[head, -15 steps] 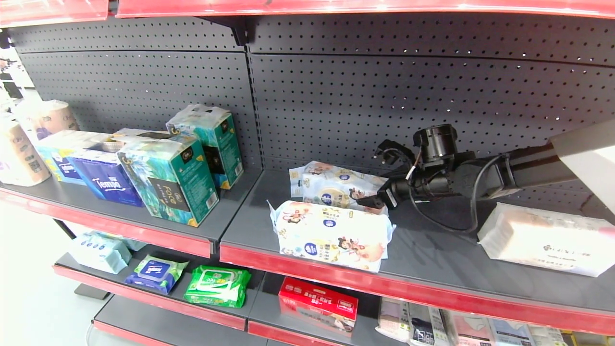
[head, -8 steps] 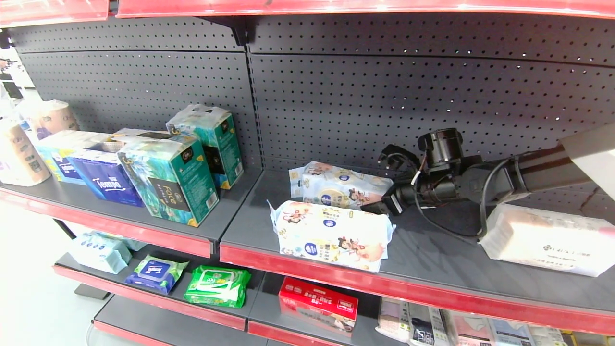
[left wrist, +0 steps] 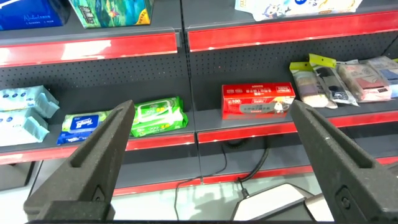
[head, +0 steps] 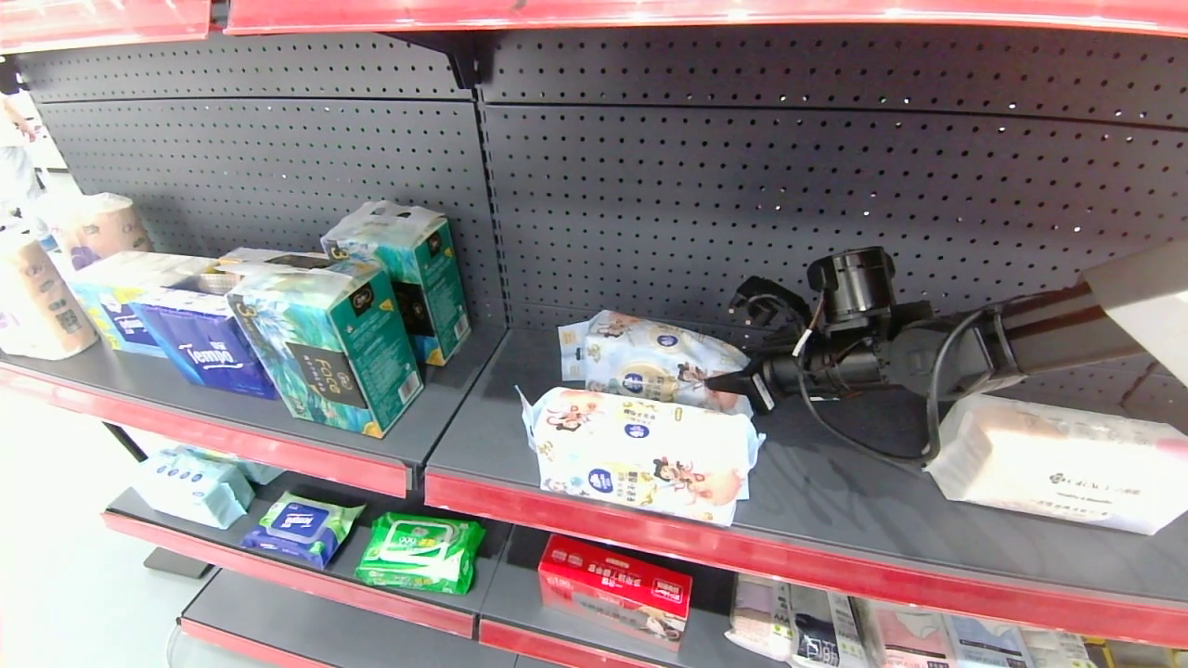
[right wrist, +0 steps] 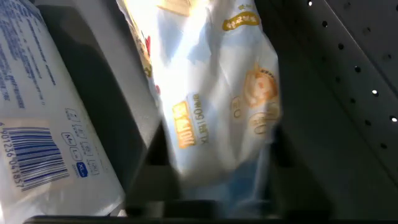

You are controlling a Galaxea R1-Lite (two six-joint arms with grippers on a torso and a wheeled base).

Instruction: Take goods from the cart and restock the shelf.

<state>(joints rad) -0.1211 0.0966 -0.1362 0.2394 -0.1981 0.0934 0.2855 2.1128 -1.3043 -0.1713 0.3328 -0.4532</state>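
Left claw: left gripper [left wrist: 211, 112] hangs low before the lower shelves, its two grey foam fingers [left wrist: 102, 155] spread wide, nothing between them.
Lower shelf, counted: one flat red carton [left wrist: 257, 99]; one green soft wipes pack [left wrist: 157, 116]; one dark blue soft wipes pack [left wrist: 85, 122]; two pale blue soft packs [left wrist: 22, 112]. Bagged cloths [left wrist: 345, 78] lie to the right of the carton, number not readable.
Main shelf: grey metal shelf with a red front strip [head: 835, 492].
Task packs, counted: two white soft wipes packs with cartoon print, one behind the other.
Front pack: front cartoon pack [head: 640, 455] lies flat at the shelf's front edge, untouched.
White pack: one plain white soft tissue pack [head: 1049, 459], well to the right, under the right arm.
Rear pack: rear cartoon pack [head: 650, 357] lies just behind the front one, near the back panel.
Right claw: right gripper [head: 729, 382] sits at the rear cartoon pack's right end. In the right wrist view, one finger shows on each side of that end, clenched on it, opening no wider than the pack.
Left bay, counted: two green printed tissue boxes [head: 325, 343]; two blue wrapped tissue bundles [head: 200, 339].
Back: dark perforated back panel [head: 789, 186].
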